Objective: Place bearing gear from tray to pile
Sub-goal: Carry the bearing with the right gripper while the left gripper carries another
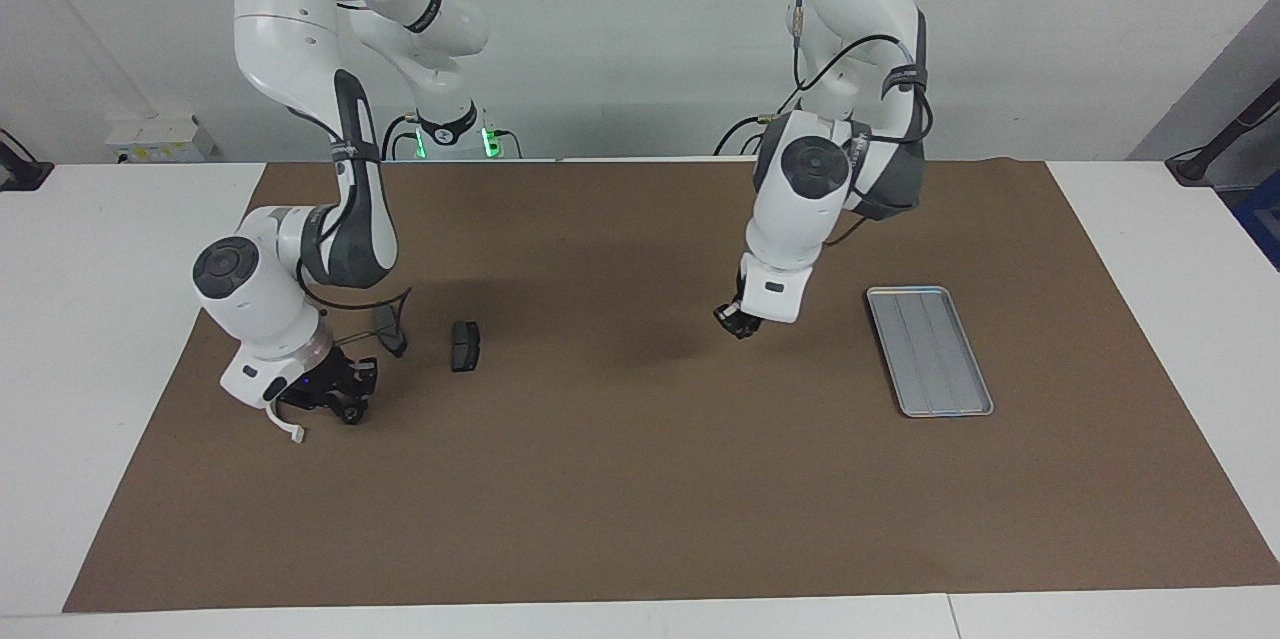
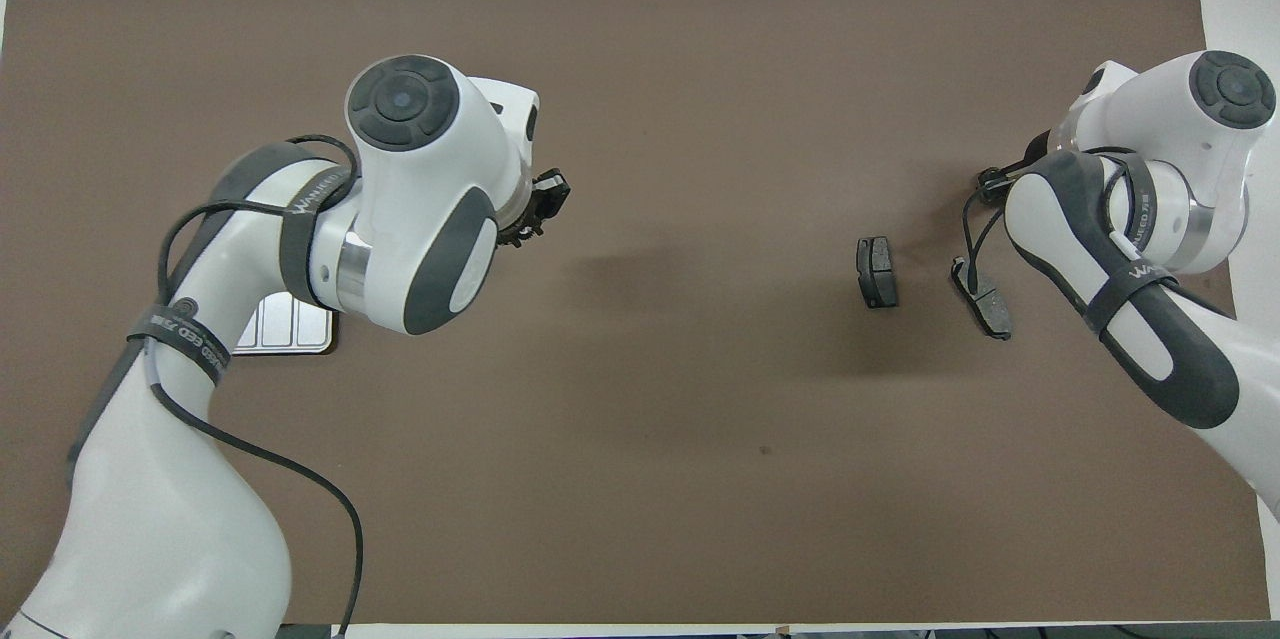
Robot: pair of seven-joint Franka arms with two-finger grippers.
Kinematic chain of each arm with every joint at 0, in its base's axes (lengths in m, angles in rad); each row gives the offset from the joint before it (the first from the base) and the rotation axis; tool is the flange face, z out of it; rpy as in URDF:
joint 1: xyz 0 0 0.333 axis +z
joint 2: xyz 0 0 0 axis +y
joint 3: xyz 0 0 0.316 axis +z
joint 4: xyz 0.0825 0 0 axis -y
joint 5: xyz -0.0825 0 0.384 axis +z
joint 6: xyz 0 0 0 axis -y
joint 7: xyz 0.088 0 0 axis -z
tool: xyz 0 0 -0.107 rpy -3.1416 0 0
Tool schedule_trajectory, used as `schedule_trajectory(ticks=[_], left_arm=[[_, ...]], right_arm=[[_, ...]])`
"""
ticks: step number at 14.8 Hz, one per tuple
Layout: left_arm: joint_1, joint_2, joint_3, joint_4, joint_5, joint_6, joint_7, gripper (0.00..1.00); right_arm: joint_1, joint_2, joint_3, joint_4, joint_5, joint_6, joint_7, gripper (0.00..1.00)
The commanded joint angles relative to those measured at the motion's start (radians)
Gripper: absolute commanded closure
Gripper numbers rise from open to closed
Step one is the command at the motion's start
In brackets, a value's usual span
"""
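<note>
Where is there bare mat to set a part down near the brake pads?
Widest free patch: the brown mat between the brake pad and the tray, under and past the left gripper. It is crowded at the right arm's end: the second brake pad lies beside the first, and the right gripper sits low on the mat beside both.

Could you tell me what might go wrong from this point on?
The left hand hangs shut over the mat, away from the tray, which looks empty. Whether it holds a gear cannot be seen, and a small one might slip and roll.
The right hand sits low by the brake pads, so the left arm could bump it there.
A cable lies across one brake pad and might drag it.
</note>
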Motion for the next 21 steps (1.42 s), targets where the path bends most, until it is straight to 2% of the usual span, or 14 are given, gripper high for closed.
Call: schedule_trajectory(ticks=[1, 2, 3, 4, 8, 13, 18, 19, 20, 21], left_arm=[[-0.101, 0.016, 0.017, 0.015, -0.041, 0.034, -0.113, 0.85], [-0.126, 0.028, 0.017, 0.017, -0.05, 0.057, -0.146, 0.85], [-0.156, 0.048, 0.017, 0.017, -0.062, 0.097, -0.163, 0.85], [-0.194, 0.083, 0.019, 0.017, -0.071, 0.132, -0.186, 0.85], [-0.203, 0.126, 0.019, 0.046, -0.113, 0.157, -0.207, 0.85], [-0.21, 0.194, 0.02, 0.047, -0.111, 0.197, -0.224, 0.85], [-0.222, 0.194, 0.02, 0.021, -0.099, 0.214, -0.224, 0.84], [-0.222, 0.194, 0.02, 0.021, -0.099, 0.214, -0.224, 0.81], [-0.222, 0.194, 0.02, 0.018, -0.099, 0.214, -0.224, 0.65], [-0.222, 0.194, 0.02, 0.014, -0.099, 0.215, -0.227, 0.54]], right_arm=[[-0.019, -0.019, 0.014, -0.036, 0.019, 0.026, -0.03, 1.0], [-0.016, -0.02, 0.014, -0.033, 0.021, 0.024, -0.021, 0.57], [-0.011, -0.026, 0.014, -0.031, 0.021, 0.023, -0.003, 0.19], [-0.005, -0.036, 0.014, -0.028, 0.021, 0.01, 0.034, 0.0], [0.03, -0.092, 0.014, -0.016, 0.014, 0.001, 0.137, 0.0], [0.029, -0.099, 0.014, 0.044, -0.004, -0.034, 0.101, 0.0], [0.033, -0.097, 0.014, 0.044, -0.002, -0.022, 0.105, 0.0], [0.043, -0.097, 0.014, 0.044, -0.002, -0.025, 0.113, 0.0], [0.052, -0.097, 0.012, 0.046, -0.004, -0.031, 0.123, 0.0], [0.058, -0.097, 0.012, 0.047, -0.004, -0.036, 0.142, 0.0]])
